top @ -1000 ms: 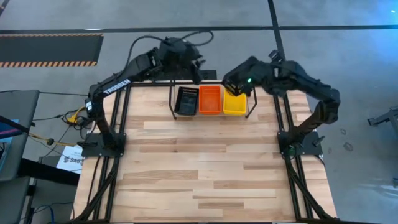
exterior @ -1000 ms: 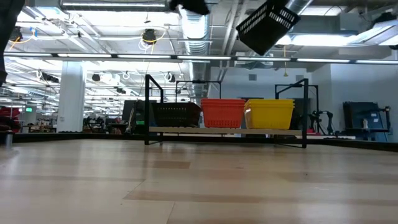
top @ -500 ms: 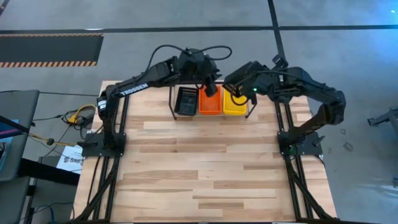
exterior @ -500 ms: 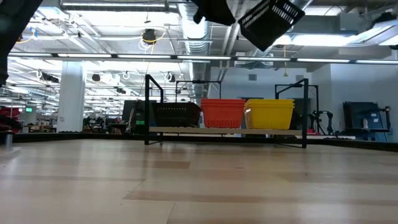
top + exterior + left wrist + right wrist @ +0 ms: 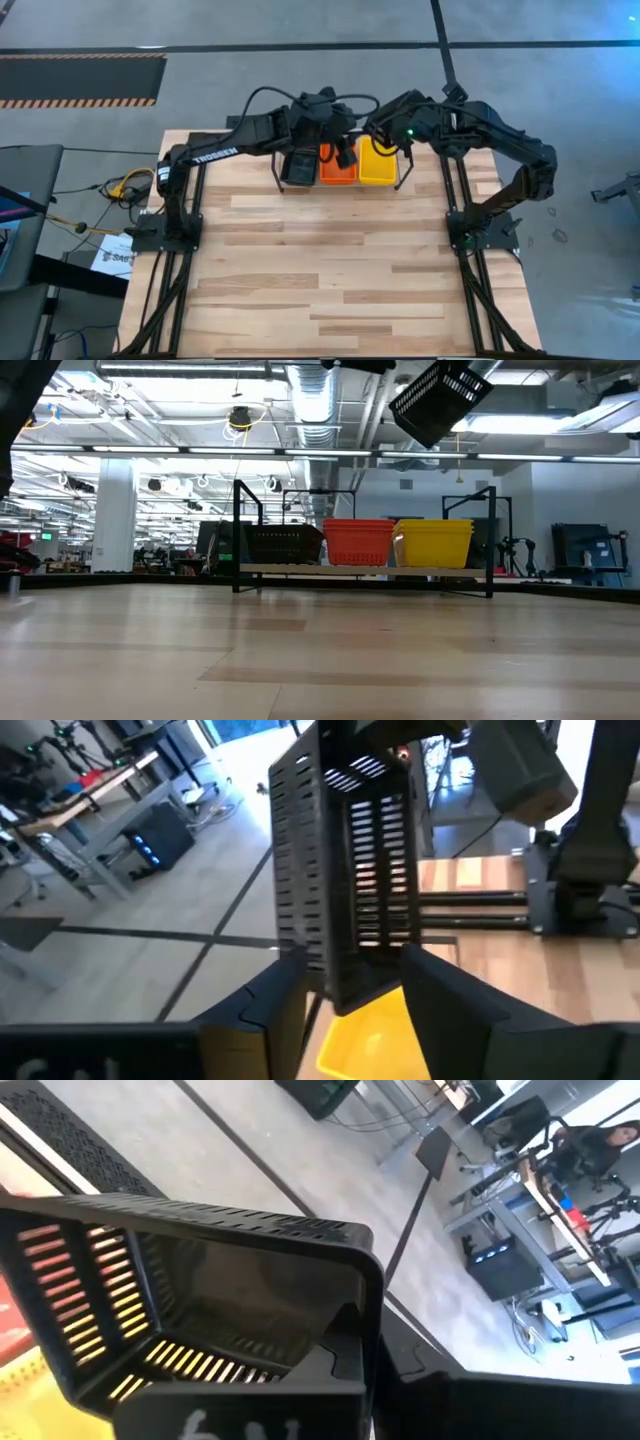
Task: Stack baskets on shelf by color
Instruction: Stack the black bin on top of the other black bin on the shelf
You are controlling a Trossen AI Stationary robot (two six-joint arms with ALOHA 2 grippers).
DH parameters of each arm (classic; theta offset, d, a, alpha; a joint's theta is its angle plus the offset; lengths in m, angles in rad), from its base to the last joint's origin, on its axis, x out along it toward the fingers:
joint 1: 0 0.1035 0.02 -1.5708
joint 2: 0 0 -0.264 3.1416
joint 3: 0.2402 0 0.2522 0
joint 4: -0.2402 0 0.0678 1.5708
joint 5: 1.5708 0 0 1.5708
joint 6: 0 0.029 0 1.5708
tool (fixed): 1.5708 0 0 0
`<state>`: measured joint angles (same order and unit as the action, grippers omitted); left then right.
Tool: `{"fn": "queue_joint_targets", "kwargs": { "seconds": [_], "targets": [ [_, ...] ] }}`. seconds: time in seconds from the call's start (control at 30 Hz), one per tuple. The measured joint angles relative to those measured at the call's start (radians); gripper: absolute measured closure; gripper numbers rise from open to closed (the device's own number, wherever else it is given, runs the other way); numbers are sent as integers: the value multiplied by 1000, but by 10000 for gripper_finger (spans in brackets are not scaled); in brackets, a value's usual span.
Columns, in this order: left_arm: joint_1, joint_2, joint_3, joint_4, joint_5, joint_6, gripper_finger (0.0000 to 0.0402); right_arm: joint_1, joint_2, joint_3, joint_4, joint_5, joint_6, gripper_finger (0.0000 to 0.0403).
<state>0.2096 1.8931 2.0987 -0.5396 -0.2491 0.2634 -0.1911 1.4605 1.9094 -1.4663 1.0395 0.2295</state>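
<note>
On the shelf (image 5: 240,520) at the table's far edge stand black baskets (image 5: 299,166), red-orange baskets (image 5: 337,168) and yellow baskets (image 5: 378,168), side by side. High above the yellow ones a further black basket (image 5: 440,400) hangs tilted. My right gripper (image 5: 370,1350) is shut on it. My left gripper (image 5: 355,970) is open and reaches in over the red-orange baskets. Its fingers stand on either side of the hanging basket's lower end (image 5: 355,982). My right gripper holds the black basket by its rim wall near a corner (image 5: 350,1295), with one finger (image 5: 345,1348) inside the basket. The outer finger is just outside the wall. The basket is lifted clear and tilted. My left gripper straddles the lower end; whether it touches, I cannot tell.
The shelf's upright end posts (image 5: 491,540) stand at either side of the three stacks. The wooden table (image 5: 330,270) lies bare between the shelf and the near edge. A black tube frame (image 5: 455,200) edges the table.
My left gripper has swung toward the table's right edge, from above the black baskets to above the red-orange ones, sinking a little toward the hanging black basket. The basket has stayed aloft and tilted.
</note>
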Motion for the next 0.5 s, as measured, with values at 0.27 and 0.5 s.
{"fn": "queue_joint_targets", "kwargs": {
  "seconds": [0.27,0.5],
  "targets": [
    [-12,7,-7,47,-1,-13,219,9,0,-1,59,-7,-5,394],
    [14,7,-20,80,-3,-25,216,52,0,-1,177,-24,-80,396]
  ]
}}
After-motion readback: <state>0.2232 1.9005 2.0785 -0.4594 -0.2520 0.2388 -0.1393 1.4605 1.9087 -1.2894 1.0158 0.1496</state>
